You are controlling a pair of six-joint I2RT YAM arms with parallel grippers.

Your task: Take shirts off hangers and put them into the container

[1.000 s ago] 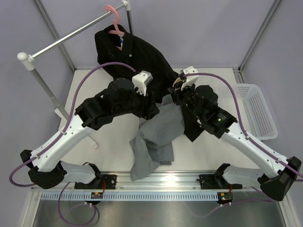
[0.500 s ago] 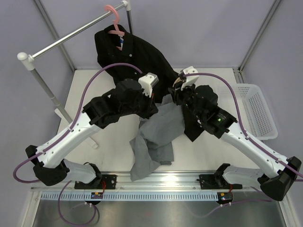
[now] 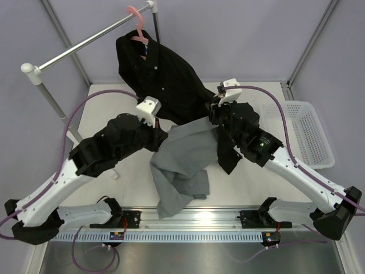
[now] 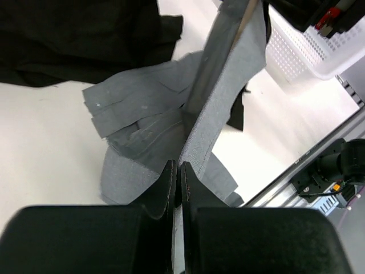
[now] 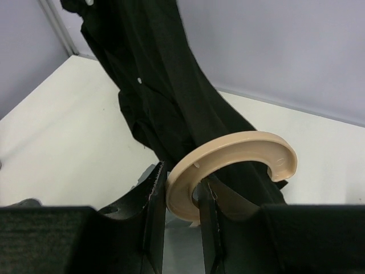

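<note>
Cloth of the grey shirt (image 3: 183, 165), centre frame, looks limp and light, best taken by a fold: my left end effector (image 4: 175, 171) is pinched on one, my right end effector (image 5: 181, 184) clamps the beige hanger (image 5: 234, 149).

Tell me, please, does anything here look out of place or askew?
The black shirt hangs lopsided from the pink hanger, one side sagging low. The beige hanger is off the rail, gripped in the right claw.

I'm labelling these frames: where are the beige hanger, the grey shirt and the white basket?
beige hanger (image 5: 228, 145), right wrist view, top of its hook curve.
grey shirt (image 3: 185, 151), top view, its spread middle.
white basket (image 3: 312, 137), top view, its perforated mesh.
</note>
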